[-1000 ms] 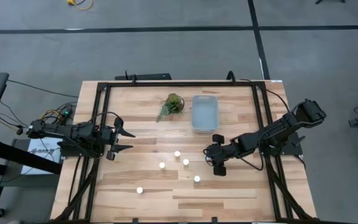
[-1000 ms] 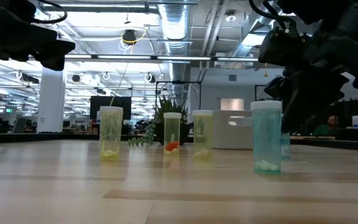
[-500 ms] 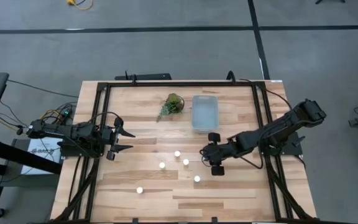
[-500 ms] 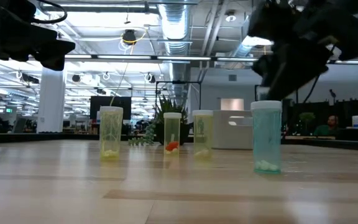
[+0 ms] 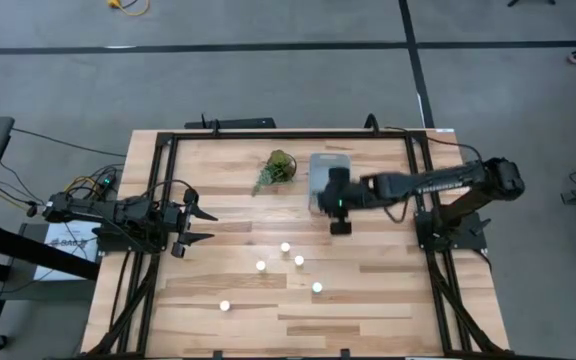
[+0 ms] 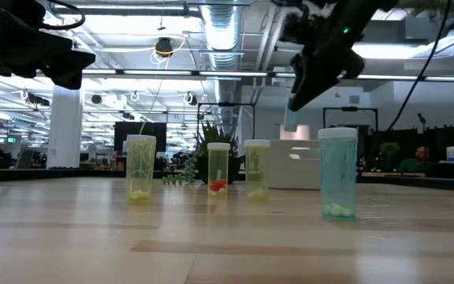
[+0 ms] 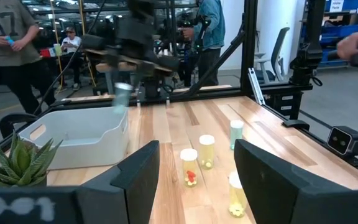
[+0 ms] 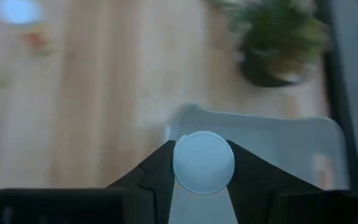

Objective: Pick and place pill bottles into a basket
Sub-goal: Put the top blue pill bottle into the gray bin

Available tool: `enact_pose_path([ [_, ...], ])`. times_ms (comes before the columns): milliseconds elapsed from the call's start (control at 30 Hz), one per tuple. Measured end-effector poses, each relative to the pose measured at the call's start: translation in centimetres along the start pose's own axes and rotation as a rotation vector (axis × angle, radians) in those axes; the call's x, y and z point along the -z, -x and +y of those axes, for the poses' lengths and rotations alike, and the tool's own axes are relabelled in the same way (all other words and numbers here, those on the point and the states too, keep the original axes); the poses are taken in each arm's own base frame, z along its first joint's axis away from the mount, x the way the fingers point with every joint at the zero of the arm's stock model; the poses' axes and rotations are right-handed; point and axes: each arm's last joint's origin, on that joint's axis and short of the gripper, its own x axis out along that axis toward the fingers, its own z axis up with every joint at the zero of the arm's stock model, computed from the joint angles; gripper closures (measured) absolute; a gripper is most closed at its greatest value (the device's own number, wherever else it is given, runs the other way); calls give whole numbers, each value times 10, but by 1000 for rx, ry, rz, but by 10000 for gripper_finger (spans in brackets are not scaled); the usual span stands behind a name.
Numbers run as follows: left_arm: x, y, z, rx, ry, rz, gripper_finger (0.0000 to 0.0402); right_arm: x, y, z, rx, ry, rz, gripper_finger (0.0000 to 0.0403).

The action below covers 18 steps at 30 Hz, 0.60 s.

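Observation:
My right gripper (image 5: 336, 205) is shut on a pale blue pill bottle with a white ribbed cap (image 8: 203, 163), high over the near part of the blue-grey basket (image 5: 328, 168). The held bottle also shows in the low view (image 6: 290, 118) and the left wrist view (image 7: 122, 96). Several other bottles stand upright on the table, among them three (image 5: 285, 247), (image 5: 261, 266), (image 5: 317, 287). My left gripper (image 5: 200, 224) is open and empty at the table's left side. My right gripper pinches the bottle between its two fingers (image 8: 157, 171), on opposite sides of the round cap (image 8: 185, 163). The bottle hangs upright below the fingers (image 6: 290, 118), lifted clear of the table, above the basket (image 8: 260, 134).
A green plant sprig (image 5: 278, 168) lies just left of the basket. A black frame (image 5: 268, 136) runs round the table's edges. People stand in the room beyond the table (image 7: 8, 43).
My right gripper has risen and swung from beside the standing bottles toward the far edge, ending over the basket, with the held bottle carried along. The standing bottles have kept their places.

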Motion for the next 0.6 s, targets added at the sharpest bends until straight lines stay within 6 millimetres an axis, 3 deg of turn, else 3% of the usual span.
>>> enact_pose_path([
  [167, 0, 0, 0, 0, 9, 0, 203, 12, -1, -50, 17, -115, -34, 288],
  [300, 0, 0, 0, 0, 4, 0, 203, 21, -6, -79, -16, -177, -75, 292],
  [600, 0, 0, 0, 0, 7, 0, 203, 33, -49, -100, -86, -228, -45, 288],
])
